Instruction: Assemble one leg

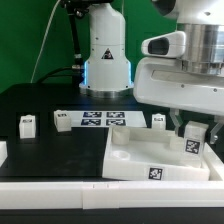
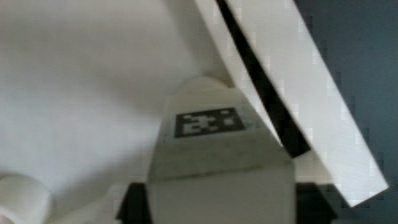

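My gripper [image 1: 192, 133] is shut on a leg [image 1: 193, 143], a small white post with a black-and-white tag. It holds the leg upright over the near right corner of the large white panel [image 1: 150, 160]; I cannot tell whether the leg touches the panel. In the wrist view the leg [image 2: 210, 125] fills the gap between the dark fingers [image 2: 137, 203] of the gripper [image 2: 214, 205], with the panel's surface [image 2: 89, 90] and its raised rim [image 2: 267, 60] behind it. Three more legs stand on the black table, at the exterior view's left [image 1: 27, 124], left of centre [image 1: 62, 120] and near the gripper [image 1: 158, 121].
The marker board [image 1: 100, 120] lies flat behind the panel. The robot base [image 1: 105, 60] stands at the back. A white part [image 1: 2, 151] shows at the exterior view's left edge. A rounded white bump [image 2: 18, 197] lies on the panel near the fingers.
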You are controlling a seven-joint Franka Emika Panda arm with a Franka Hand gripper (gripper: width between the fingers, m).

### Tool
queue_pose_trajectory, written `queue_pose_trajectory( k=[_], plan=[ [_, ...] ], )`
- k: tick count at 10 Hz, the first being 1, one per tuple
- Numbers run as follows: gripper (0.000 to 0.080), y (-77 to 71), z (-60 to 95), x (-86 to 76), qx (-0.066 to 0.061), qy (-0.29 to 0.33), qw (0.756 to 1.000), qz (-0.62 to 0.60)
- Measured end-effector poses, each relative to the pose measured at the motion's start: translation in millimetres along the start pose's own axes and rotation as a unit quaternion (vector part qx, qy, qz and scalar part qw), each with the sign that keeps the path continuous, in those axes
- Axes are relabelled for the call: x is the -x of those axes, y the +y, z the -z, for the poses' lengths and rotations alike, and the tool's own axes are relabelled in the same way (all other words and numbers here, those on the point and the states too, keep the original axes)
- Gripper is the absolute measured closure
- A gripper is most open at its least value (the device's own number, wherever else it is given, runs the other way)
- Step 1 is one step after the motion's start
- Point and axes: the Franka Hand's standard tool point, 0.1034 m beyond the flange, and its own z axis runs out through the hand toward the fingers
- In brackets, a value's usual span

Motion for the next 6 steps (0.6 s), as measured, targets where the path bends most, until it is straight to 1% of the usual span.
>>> queue_pose_trajectory(
  k=[2,4,5,6],
  plan=[
    [0.0488,13.0,0.1,-4.7,0.022,0.002,0.996,-0.083],
    [0.0488,15.4,0.0,-6.0,0.025,0.003,0.995,-0.095],
    [0.0488,15.3,-0.4,-5.8,0.025,0.003,0.995,-0.095],
    [0.0336,14.9,-0.4,-5.4,0.024,0.003,0.995,-0.094]
  ],
)
